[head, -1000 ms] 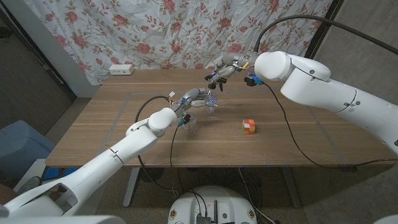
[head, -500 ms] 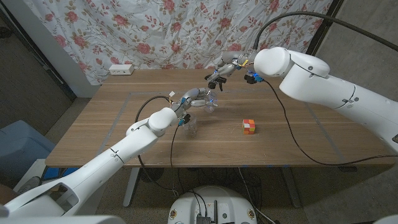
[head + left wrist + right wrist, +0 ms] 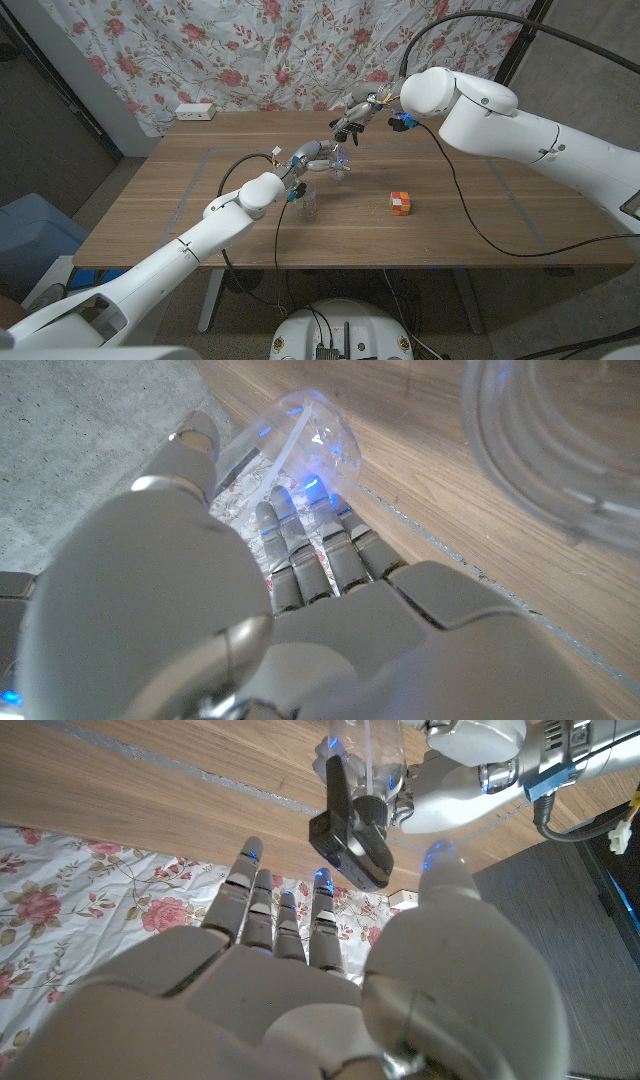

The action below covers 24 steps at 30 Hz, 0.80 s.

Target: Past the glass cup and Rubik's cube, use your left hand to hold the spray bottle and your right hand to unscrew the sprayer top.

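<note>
On the wooden desk (image 3: 180,200), the left robot hand (image 3: 318,155) reaches past the glass cup (image 3: 307,205) and wraps its fingers (image 3: 300,555) around the clear spray bottle (image 3: 341,165), which sits just beyond the desk's centre, toward one o'clock from the cup. In the left wrist view the bottle's transparent body (image 3: 300,435) shows between the curled fingers and thumb, with the cup's rim (image 3: 545,450) blurred close by. The right robot hand (image 3: 352,118) hovers over the bottle's top, at about one o'clock from the left one; in the right wrist view its fingers (image 3: 285,915) are spread and straight, holding nothing, with the black sprayer top (image 3: 352,825) just beyond the fingertips and apart from them. The Rubik's cube (image 3: 401,203) lies at about four o'clock from the bottle, well apart from both hands.
</note>
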Tool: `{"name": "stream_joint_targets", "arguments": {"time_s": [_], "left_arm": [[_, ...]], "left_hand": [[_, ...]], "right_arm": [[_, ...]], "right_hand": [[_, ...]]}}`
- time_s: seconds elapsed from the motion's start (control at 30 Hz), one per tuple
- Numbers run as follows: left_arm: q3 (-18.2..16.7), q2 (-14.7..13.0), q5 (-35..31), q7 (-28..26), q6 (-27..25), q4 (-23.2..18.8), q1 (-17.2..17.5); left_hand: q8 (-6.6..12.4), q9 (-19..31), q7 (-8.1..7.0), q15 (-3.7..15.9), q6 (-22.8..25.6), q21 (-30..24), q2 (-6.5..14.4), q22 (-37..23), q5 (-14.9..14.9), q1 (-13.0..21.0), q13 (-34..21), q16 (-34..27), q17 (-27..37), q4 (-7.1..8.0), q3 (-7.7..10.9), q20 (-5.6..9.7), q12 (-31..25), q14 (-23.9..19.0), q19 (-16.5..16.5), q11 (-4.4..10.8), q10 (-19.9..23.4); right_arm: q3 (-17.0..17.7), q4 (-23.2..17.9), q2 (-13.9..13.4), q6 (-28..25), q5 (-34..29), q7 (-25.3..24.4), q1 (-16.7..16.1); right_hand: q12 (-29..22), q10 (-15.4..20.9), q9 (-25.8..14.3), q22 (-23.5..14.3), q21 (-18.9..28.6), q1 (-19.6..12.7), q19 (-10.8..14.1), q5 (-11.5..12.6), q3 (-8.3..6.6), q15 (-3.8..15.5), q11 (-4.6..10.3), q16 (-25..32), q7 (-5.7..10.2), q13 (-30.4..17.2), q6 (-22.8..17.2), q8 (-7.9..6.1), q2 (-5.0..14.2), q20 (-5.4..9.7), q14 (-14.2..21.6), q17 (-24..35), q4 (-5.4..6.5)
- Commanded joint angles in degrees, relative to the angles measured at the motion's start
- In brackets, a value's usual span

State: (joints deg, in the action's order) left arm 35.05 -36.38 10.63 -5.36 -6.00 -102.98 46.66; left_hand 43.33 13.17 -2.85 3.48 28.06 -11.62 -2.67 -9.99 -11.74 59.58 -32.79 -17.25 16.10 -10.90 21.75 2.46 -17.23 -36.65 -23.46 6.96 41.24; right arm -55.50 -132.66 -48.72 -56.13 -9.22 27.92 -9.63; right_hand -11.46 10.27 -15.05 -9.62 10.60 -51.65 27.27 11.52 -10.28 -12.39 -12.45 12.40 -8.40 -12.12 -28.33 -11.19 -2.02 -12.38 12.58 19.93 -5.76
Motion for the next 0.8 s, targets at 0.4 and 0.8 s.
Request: {"name": "stream_joint_targets", "arguments": {"time_s": [0.4,0.8], "left_arm": [[-0.13,-0.05,-0.07,0.14,0.14,-0.11,-0.07],[0.21,0.42,-0.05,0.53,0.12,0.65,-0.78]], "left_hand": [[4.09,0.22,0.33,7.25,3.41,-0.37,9.92,-0.35,-0.08,-7.74,-0.37,0.16,0.21,1.06,1.50,2.33,-0.02,-0.60,-0.53,1.01,1.40],[4.15,0.20,0.33,7.25,3.55,-0.38,9.86,-0.35,-0.07,-7.79,-0.43,0.15,0.29,1.04,1.50,2.31,-0.02,-0.61,-0.54,0.99,1.52]], "right_arm": [[-5.32,3.13,1.90,-0.95,-1.50,2.76,4.25],[-6.06,4.00,2.12,-1.32,-2.24,2.79,4.43]], "right_hand": [[-0.14,-0.78,-0.40,-0.18,0.13,-4.99,-1.06,1.40,-3.20,-0.24,0.07,0.07,0.67,-0.12,0.21,-1.26,3.71,0.18,-1.53,-0.05,-3.35],[-0.28,-0.65,-0.59,-0.17,0.21,-5.74,-1.06,1.94,-3.55,-0.27,0.08,0.17,1.47,-0.12,-2.49,-2.52,3.78,0.20,-1.64,-0.13,-3.52]]}}
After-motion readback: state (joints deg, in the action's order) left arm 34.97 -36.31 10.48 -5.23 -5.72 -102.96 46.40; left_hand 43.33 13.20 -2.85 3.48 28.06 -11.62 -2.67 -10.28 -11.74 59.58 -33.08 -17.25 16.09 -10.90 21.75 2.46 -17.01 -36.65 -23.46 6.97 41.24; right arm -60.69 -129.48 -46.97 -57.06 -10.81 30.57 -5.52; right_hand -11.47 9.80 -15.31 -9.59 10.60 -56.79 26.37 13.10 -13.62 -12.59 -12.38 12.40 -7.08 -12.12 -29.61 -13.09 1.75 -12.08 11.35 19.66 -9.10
